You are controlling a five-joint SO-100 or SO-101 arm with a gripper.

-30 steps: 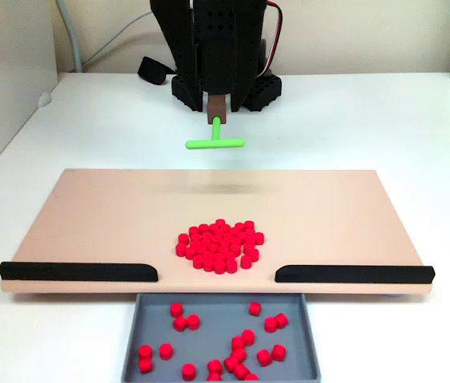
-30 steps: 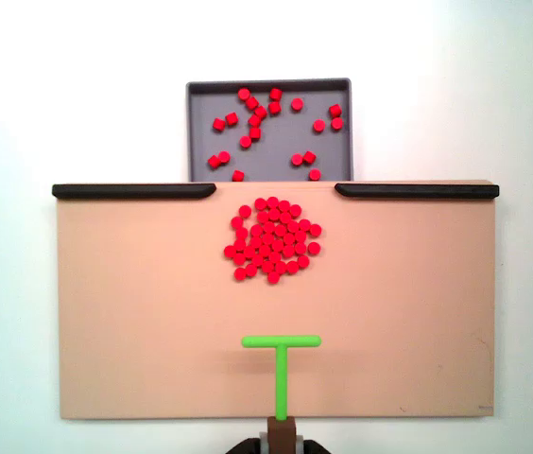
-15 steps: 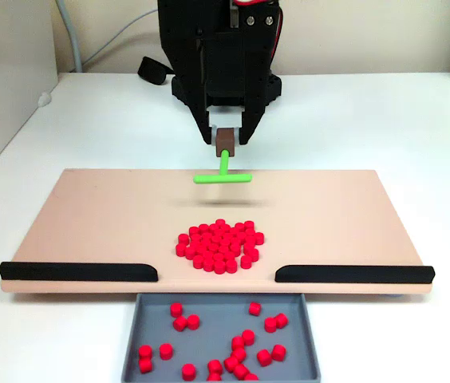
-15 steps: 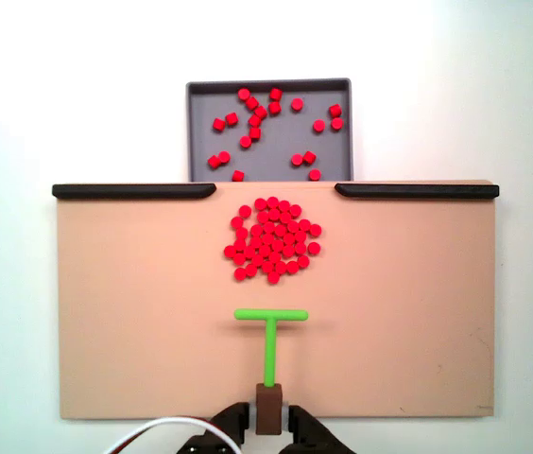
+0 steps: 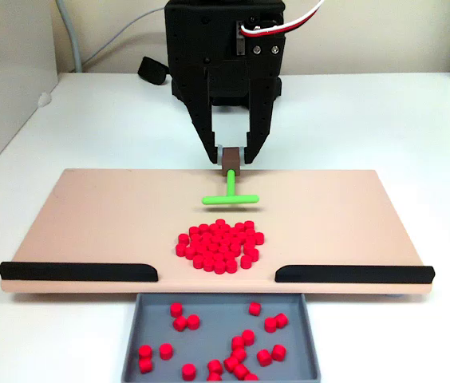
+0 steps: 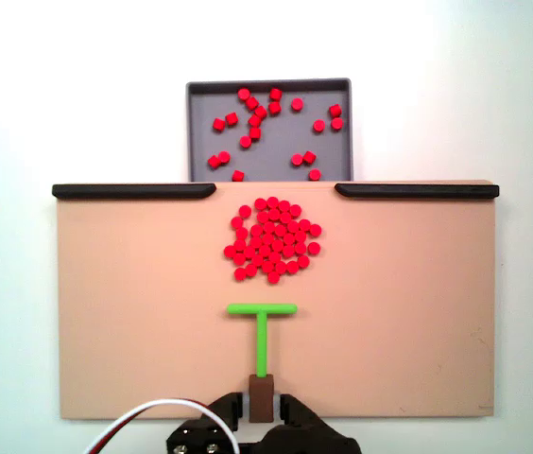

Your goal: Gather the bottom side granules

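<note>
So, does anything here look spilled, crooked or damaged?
Nothing stands out. The granules sit packed in one pile on the board, loose pellets lie inside the grey tray, and the gripper holds the green T-shaped pusher straight, short of the pile.

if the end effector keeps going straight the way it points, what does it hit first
Probably the packed pile of granules: the green T-tool held by the end effector leads toward it across bare board. Tool height is unclear.

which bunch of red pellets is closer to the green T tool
The packed granules on the tan board, just ahead of the green T tool; the loose ones lie in the grey tray.
</note>
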